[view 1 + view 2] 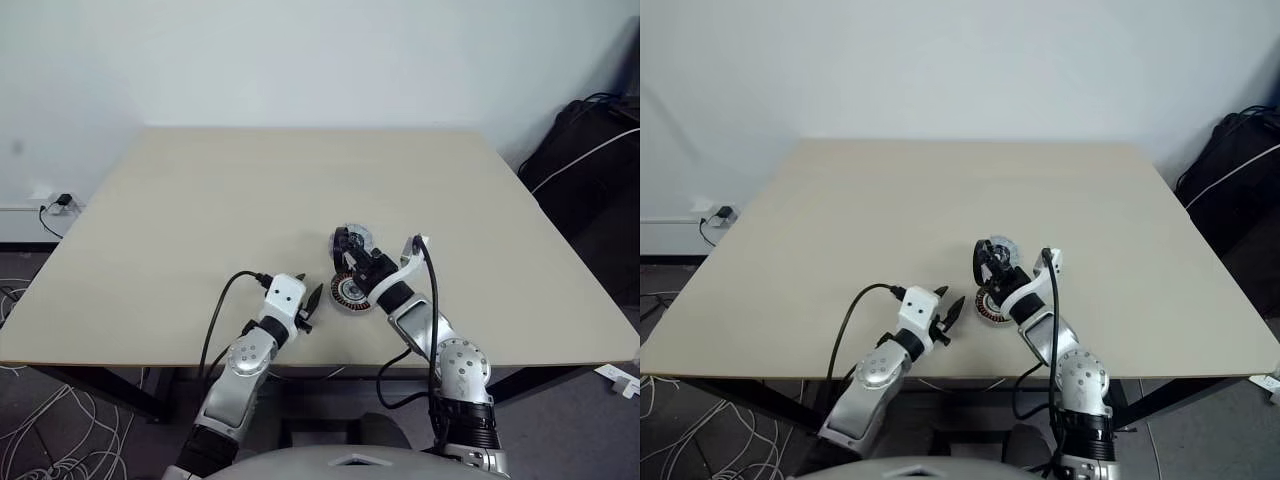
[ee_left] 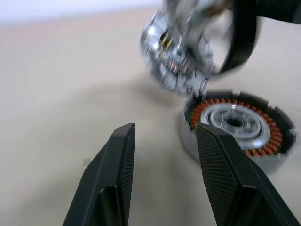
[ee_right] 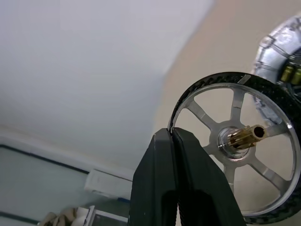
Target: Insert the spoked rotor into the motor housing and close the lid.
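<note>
A: Where's the left pincer [image 1: 311, 304]?

B: Released, just left of the grey coil-ringed motor housing [image 1: 349, 291] on the beige surface [image 1: 200, 220].

A: And right?

B: Right pincer [image 3: 172, 136] clenched on the dark-rimmed, silver spoked rotor [image 3: 237, 150], above the housing. Insertion step; next it needs centring and lowering.

A pale beige desk [image 1: 200, 220] with a plain matte top stands against a white wall [image 1: 300, 60]. On the floor to the left of it, loose grey cables [image 1: 40, 430] lie in tangled loops on dark carpet. Low on the wall at the left, a black plug [image 1: 62, 201] sits in a white socket strip. To the right of the desk, a black bag [image 1: 585, 160] rests on the floor, with a white cord [image 1: 590, 155] draped across it.
</note>
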`<state>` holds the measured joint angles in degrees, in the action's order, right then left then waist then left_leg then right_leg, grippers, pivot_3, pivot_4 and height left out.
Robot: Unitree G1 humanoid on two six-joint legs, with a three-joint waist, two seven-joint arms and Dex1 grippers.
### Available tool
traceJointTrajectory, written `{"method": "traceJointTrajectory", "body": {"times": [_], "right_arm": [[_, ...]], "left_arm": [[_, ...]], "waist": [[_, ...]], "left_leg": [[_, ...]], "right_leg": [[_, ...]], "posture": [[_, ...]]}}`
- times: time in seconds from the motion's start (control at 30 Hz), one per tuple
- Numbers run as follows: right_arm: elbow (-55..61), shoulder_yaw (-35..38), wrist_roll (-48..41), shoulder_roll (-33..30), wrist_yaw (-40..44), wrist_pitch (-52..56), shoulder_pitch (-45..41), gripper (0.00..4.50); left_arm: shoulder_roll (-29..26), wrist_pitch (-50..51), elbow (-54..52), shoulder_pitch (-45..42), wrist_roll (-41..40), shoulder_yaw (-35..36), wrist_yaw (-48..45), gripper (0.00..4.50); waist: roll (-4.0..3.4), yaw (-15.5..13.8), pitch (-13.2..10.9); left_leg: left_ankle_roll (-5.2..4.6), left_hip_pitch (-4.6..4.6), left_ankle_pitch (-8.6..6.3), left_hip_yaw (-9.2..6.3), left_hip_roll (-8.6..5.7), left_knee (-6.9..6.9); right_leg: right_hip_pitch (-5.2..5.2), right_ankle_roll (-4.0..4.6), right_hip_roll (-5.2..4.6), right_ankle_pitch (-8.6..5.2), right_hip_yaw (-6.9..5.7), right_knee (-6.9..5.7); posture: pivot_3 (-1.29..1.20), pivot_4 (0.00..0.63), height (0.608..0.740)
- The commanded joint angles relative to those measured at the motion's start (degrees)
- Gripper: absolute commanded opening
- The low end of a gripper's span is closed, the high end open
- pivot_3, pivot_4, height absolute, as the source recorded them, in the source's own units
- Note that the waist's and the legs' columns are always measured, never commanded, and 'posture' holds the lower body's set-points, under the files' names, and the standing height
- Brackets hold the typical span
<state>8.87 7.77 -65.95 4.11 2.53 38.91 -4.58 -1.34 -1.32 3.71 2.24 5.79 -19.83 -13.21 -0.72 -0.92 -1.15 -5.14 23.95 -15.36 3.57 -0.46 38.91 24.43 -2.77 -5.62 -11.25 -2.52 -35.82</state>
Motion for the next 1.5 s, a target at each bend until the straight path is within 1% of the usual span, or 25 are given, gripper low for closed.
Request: {"method": "traceJointTrajectory", "body": {"times": [0.03,0.33,0.5,0.63,0.87,1.07,1.17,1.27,1.5], "right_arm": [[0.2,0.1,-1.9,4.7,-1.1,-1.8,-4.1,0.0],[0.2,-1.2,-2.5,4.7,-1.9,-2.1,-4.3,0.0],[0.3,-1.1,-3.2,4.9,-2.1,-2.8,-4.1,0.0],[0.2,-1.0,-4.0,5.2,-2.5,-3.3,-4.1,0.0],[0.3,-1.5,-4.8,5.2,-2.7,-3.8,-3.8,0.0],[0.4,-1.7,-5.2,5.2,-2.7,-4.0,-3.7,0.0],[0.4,-1.8,-5.3,5.1,-2.7,-4.2,-3.6,0.0],[0.4,-1.9,-5.5,5.1,-2.6,-4.3,-3.6,0.0],[0.6,-2.2,-5.4,4.9,-2.6,-4.3,-3.3,0.0]], "left_arm": [[1.4,-3.4,1.0,-2.2,0.8,-0.9,0.8,2.13],[2.3,-6.4,3.7,-5.7,4.2,-2.3,3.0,2.13],[4.1,-6.9,4.4,-6.3,2.3,-2.3,2.4,2.13],[5.8,-5.3,4.5,-6.6,0.3,-1.5,2.7,2.13],[6.5,-4.6,4.9,-7.0,0.2,-1.0,5.5,2.13],[6.4,-4.0,5.1,-7.0,-0.2,-1.3,6.1,2.13],[6.4,-3.7,5.1,-7.0,-0.6,-1.5,5.9,2.13],[7.3,-2.8,4.9,-6.7,-3.6,-1.3,4.1,2.13],[7.4,-2.4,4.2,-6.8,-6.8,-2.0,1.6,2.13]], "waist": [[0.0,0.0,0.0],[-0.03,0.0,0.0],[-0.02,0.0,0.0],[-0.03,0.1,0.0],[-0.02,0.0,0.0],[-0.02,0.0,0.0],[-0.02,0.1,0.0],[-0.02,0.1,0.0],[-0.03,0.1,0.0]], "left_leg": [[0.0,0.0,0.0,0.0,0.01,0.0],[-0.01,0.05,0.01,0.01,0.02,-0.06],[-0.02,0.05,0.01,0.02,0.0,-0.04],[-0.02,0.04,0.01,0.01,0.03,-0.04],[-0.16,0.04,0.09,0.02,0.01,0.02],[-0.17,0.04,0.09,0.02,0.01,0.03],[-0.16,0.04,0.09,0.02,0.01,0.03],[-0.16,0.04,0.08,0.02,0.01,0.03],[-0.16,0.04,0.08,0.02,0.01,0.03]], "right_leg": [[0.01,0.0,0.0,0.0,0.0,-0.01],[0.07,0.01,0.03,0.0,-0.02,0.01],[0.05,0.0,0.02,0.0,-0.05,0.01],[0.06,0.0,0.06,0.0,-0.07,0.0],[0.02,-0.01,0.08,0.0,-0.16,-0.01],[0.02,-0.01,0.09,0.0,-0.16,-0.01],[0.02,-0.01,0.09,0.0,-0.17,-0.01],[0.02,-0.01,0.09,0.0,-0.16,-0.01],[0.02,-0.01,0.09,0.01,-0.16,-0.01]], "posture": [[0.0,0.0,0.74],[0.0,0.0,0.74],[0.0,0.0,0.74],[0.0,0.0,0.74],[0.0,0.0,0.74],[0.0,0.0,0.74],[0.0,0.0,0.74],[0.0,0.0,0.74],[0.0,0.0,0.74]]}}
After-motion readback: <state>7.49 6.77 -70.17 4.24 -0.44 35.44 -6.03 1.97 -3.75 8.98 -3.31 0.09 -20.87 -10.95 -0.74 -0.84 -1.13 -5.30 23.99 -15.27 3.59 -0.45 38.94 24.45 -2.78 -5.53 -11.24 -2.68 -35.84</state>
